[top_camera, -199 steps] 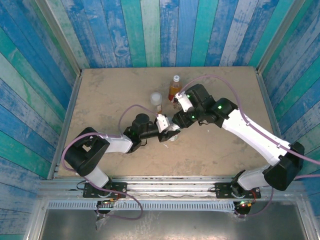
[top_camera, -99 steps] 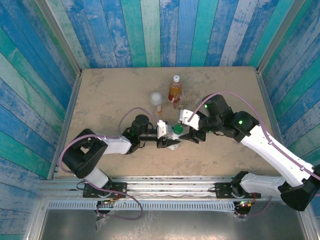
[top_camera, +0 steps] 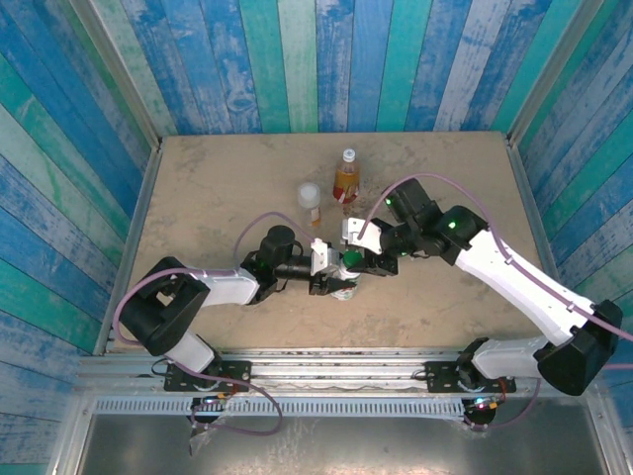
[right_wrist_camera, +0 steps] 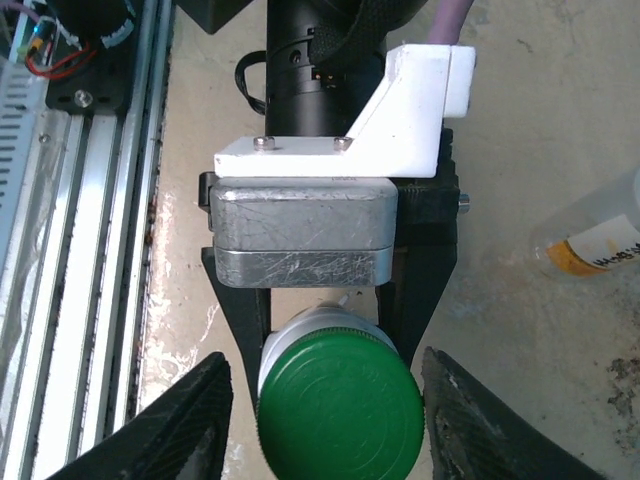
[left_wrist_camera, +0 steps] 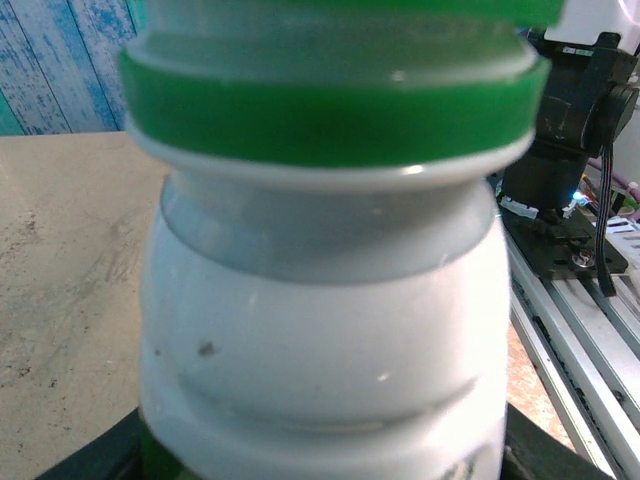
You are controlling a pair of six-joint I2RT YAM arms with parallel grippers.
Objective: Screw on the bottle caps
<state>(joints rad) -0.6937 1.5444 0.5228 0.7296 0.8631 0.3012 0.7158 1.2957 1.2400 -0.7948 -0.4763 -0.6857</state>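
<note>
From above: swung the right gripper (top_camera: 361,259) back in to the green cap (top_camera: 350,258) sitting on the white bottle (top_camera: 342,289). Left wrist: pinched that bottle tight in the left gripper (top_camera: 334,280) jaws. Right wrist: spread jaws either side of the cap, not yet squeezing. Looked mid-screwing; next, squeeze and twist.

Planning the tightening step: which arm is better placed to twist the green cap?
Right. The right fingers straddle the green cap from above; the left fingers clamp the white bottle, steadying it.
</note>
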